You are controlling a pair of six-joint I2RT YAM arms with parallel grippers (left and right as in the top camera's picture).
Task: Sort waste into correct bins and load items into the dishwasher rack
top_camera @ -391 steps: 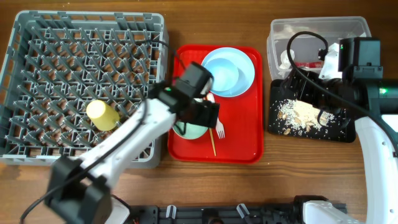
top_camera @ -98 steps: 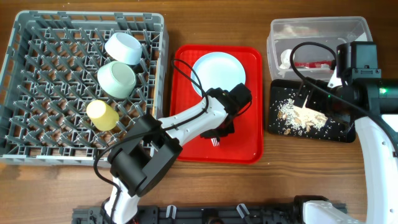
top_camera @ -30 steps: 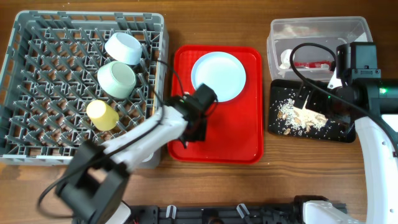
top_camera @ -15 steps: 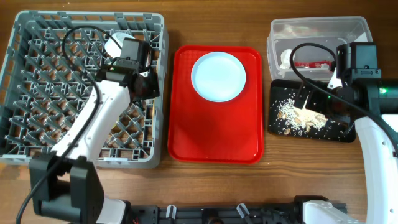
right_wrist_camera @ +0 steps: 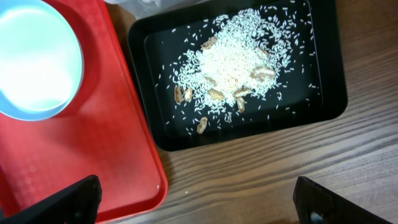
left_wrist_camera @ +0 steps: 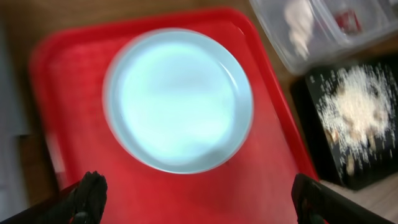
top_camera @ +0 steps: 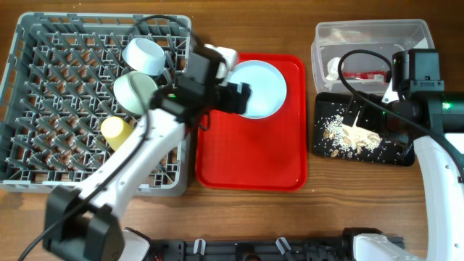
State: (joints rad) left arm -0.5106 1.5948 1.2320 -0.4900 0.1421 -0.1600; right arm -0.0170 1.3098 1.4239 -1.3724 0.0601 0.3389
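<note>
We judged it a robotics lab bench staged as a kitchen: a wooden desk (top_camera: pixel 341 214), a grey dishwasher rack (top_camera: pixel 65 94) at upper left, a black mounting rail (top_camera: pixel 239 250) along the bottom edge.

The grey dishwasher rack (top_camera: pixel 58 80) is my landmark. In its right half I see three pieces among the pegs: a pale-blue bowl (top_camera: pixel 143 55) tipped on its side near the back, a pale-green bowl (top_camera: pixel 134 90) just in front of it, and a small yellow cup (top_camera: pixel 116 130) nearer the middle. The round pale-blue plate (left_wrist_camera: pixel 180 99) lies flat and bare just right of the rack. Well to the rack's right, level with its back edge, the clear plastic tub (top_camera: pixel 370 27) holds a crumpled white napkin (top_camera: pixel 333 69) and a red sauce packet (top_camera: pixel 359 74). Level with the rack's middle, the shallow black tray (right_wrist_camera: pixel 314 102) carries a heap of whitish rice scraps (right_wrist_camera: pixel 233 62).
</note>
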